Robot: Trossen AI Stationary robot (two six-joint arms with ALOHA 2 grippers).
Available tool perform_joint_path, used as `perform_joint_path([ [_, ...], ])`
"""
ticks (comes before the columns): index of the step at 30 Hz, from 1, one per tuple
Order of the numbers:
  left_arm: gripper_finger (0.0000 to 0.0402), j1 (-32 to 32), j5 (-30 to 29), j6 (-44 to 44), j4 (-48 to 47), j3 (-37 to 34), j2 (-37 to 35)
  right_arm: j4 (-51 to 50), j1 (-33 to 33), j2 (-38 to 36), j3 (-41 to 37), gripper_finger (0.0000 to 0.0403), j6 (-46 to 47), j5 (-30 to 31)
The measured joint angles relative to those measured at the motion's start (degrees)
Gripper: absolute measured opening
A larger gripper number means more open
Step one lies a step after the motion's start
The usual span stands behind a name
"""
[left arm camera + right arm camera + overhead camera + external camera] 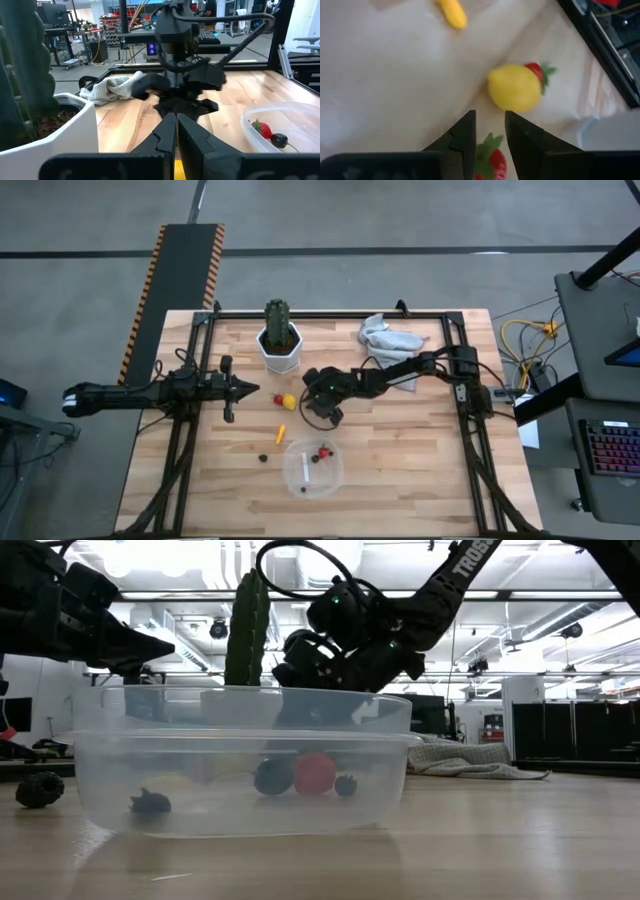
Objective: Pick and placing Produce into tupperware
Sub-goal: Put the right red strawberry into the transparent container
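Clear container: a shallow, translucent rounded-square plastic tupperware (313, 467) sat on the pale wooden table (420, 480) near its front edge, in front of the right gripper (331, 416).
Placed produce: a red strawberry piece (314, 773) and small dark berries (272, 776) lay inside.
Loose produce: a yellow lemon (514, 87) touching a red strawberry with green leaves (538, 73), an orange sliver (281, 432) and a dark berry (263, 458) lay on the wood outside.
Progress: judged partly done; at least four pieces remained.
Right gripper: hung just right of the lemon, behind the container; its fingers (462, 136) stood narrowly apart over a second strawberry (491, 159), whether gripped could not be told.
Left gripper (240, 388): clenched on nothing, waiting at the left, pointing at the lemon.
View contrast: only the right wrist view showed the strawberry at the fingers; only the low view showed the container's contents side-on.
Surroundings: a green cactus in a white hexagonal pot (280, 346) and a crumpled grey cloth (388, 337) stood behind.
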Motion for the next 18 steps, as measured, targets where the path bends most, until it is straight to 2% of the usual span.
perform_joint_path([
  [8,0.0000,0.00,0.00,0.00,0.00,0.00,0.00,-2.87,-0.50,-0.65,-0.18,0.0126,-0.55,-2.39],
  [18,0.0000,0.00,0.00,0.00,-0.02,0.01,0.02,-3.64,-2.03,-0.70,-0.21,0.0153,-0.34,-2.17],
])
